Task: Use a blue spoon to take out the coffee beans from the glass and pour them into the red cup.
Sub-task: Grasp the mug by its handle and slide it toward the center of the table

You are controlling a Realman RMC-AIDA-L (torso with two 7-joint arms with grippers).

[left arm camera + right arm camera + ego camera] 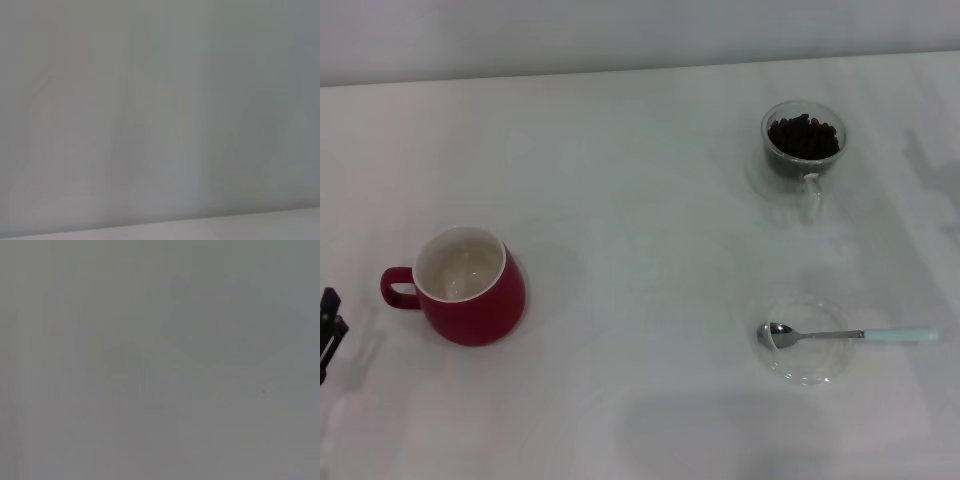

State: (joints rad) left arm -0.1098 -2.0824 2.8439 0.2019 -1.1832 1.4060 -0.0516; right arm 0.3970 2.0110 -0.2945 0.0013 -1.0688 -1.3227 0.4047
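Left gripper point(330, 330) moving just left of red cup point(470, 287) (jaw state impossible to tell); right gripper unseen.

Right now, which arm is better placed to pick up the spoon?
Probably the right. The blue spoon lies across the glass saucer on the robot's right, below the glass. Only the left gripper shows, at the far left edge beyond the red cup.

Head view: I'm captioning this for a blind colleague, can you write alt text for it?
A white table holds a red cup with an empty white inside at the left, a glass of coffee beans at the far right, and nearer, a blue spoon lying with its bowl in a clear glass saucer. Only part of the left gripper shows at the left edge.
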